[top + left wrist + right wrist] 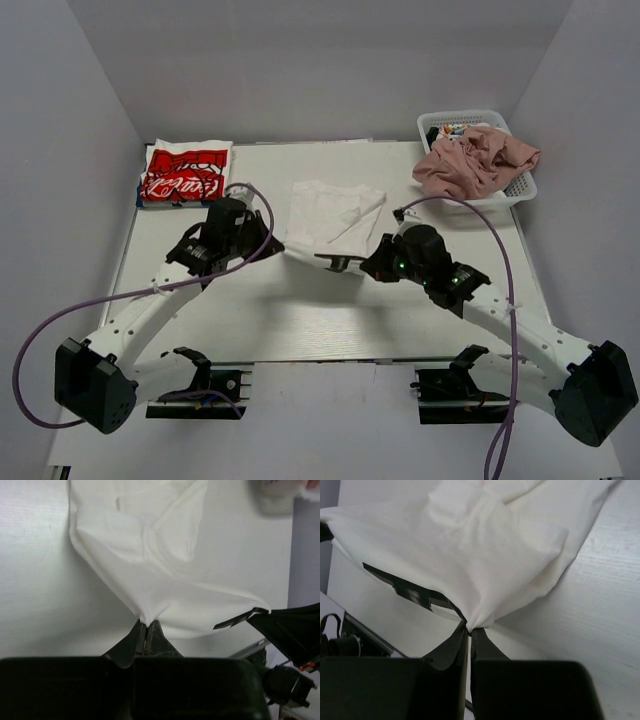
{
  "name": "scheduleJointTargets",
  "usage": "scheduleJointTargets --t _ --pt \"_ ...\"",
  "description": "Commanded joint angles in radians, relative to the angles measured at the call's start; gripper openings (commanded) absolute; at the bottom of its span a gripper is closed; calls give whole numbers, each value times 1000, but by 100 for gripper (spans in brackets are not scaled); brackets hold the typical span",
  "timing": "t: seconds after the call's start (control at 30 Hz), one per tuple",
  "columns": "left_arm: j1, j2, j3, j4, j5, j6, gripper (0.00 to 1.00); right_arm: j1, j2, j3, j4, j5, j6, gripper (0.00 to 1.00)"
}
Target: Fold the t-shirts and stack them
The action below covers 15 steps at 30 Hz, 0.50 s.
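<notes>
The left fingers [136, 639] are clamped on the near left corner of the white t-shirt [330, 212], and the right fingers [456, 642] are pinched shut on its near right corner. The shirt is spread at the middle of the worktop [320, 320], with its near edge stretched between the two grips. A folded red-printed t-shirt [187, 172] is seen at the far left, and a dusty-pink t-shirt [475, 160] is heaped over the basket [470, 117] at the far right.

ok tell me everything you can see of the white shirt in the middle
The white t-shirt is soft, thin-looking cloth with a black print showing, partly folded, creased, one flap overlapping. It lies mid-way across the table, far part flat, near edge lifted. The left gripper is shut on one near corner, the right gripper on the other.
</notes>
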Motion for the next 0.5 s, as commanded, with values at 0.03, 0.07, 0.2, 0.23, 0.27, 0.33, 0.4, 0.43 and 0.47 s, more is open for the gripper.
scheduleJointTargets --t 0.03,0.07,0.2,0.23,0.27,0.33,0.4,0.43,0.47 --pt "16 89 186 -11 -105 18 0 -17 77 173 -70 132 -8 0" --pt "26 143 251 -12 -137 18 0 -26 89 203 -73 136 -8 0" --pt "26 297 413 -50 -184 41 0 -69 179 294 -99 173 -11 0" --pt "26 329 475 -59 -205 66 0 -89 204 325 -104 173 -8 0" --pt "26 360 506 -59 -216 66 0 -101 228 337 -101 173 -10 0" --pt "26 455 572 -79 -236 84 0 -120 280 371 -96 173 -20 0" --pt "37 521 678 -79 -259 106 0 -166 308 420 -96 158 -29 0" --pt "37 552 712 -79 -259 106 0 -175 340 432 -88 148 -40 0" --pt "46 614 768 -79 -259 116 0 -209 374 461 -90 110 -52 0"
